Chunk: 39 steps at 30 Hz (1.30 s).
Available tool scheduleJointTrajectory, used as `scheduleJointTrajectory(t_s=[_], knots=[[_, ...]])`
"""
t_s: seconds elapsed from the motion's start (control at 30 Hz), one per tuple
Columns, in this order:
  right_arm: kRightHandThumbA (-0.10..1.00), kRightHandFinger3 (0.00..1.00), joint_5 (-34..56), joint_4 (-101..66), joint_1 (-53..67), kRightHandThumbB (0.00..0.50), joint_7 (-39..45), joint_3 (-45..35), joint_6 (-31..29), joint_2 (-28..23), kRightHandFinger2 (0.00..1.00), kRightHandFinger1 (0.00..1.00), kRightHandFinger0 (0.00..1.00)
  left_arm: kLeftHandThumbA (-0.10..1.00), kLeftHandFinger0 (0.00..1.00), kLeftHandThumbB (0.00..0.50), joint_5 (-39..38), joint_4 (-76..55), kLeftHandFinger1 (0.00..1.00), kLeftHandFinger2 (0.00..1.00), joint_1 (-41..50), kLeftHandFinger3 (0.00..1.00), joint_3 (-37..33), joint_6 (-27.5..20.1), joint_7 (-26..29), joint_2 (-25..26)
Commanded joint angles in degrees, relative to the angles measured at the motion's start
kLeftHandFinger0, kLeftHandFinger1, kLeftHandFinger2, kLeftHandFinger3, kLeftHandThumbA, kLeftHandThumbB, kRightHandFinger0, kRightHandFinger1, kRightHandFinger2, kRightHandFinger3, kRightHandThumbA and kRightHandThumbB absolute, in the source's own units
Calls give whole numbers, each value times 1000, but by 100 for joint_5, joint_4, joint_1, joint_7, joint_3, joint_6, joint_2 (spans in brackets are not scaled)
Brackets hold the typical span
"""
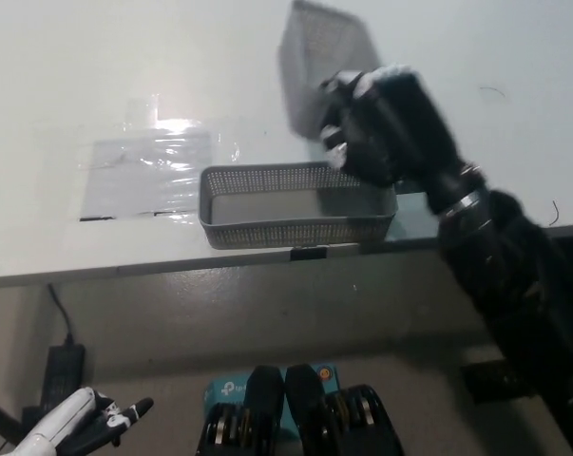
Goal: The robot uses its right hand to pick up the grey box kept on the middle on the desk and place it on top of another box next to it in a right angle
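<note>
Above the desk (pixel 96 85), the black right hand (pixel 376 128) grips a grey box (pixel 319 57) aloft — the second box (pixel 296 204) lies just below it. Risk: a tilted release would slide the carried box off the mesh rim. The white left hand (pixel 77 423) rests low, fingers apart.

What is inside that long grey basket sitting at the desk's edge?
The grey basket looks empty: only its bare floor shows. The black right hand, holding a second basket above, covers the right end, so that corner cannot be checked.
</note>
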Motion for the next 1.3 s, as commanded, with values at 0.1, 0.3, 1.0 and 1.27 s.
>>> scheduleJointTrajectory(t_s=[0.1, 0.3, 1.0, 1.27], knots=[[-100, 0, -294, -329, 276, 335, 318, 395, -111, 68, 96, 0, 0, 835, 109, 152, -7, -114, 8, 15, -85, 174, 45, -10, -126, 166], [-100, 0, -396, -415, 506, 338, 455, 466, -66, 25, 86, 0, 0, 818, 123, 149, -12, -96, 13, 28, -117, 185, 62, -38, -155, 161], [-100, 325, -1689, 68, 107, 214, -376, 610, -515, -374, 450, 120, 0, 839, 64, 178, 31, -24, 0, 7, -72, 180, 2, -124, -99, 61], [-100, 434, -1771, 159, 202, 203, -363, 666, -516, -279, 448, 110, 0, 832, 75, 176, 15, -15, 0, 4, -77, 178, -4, -142, -115, 67]])
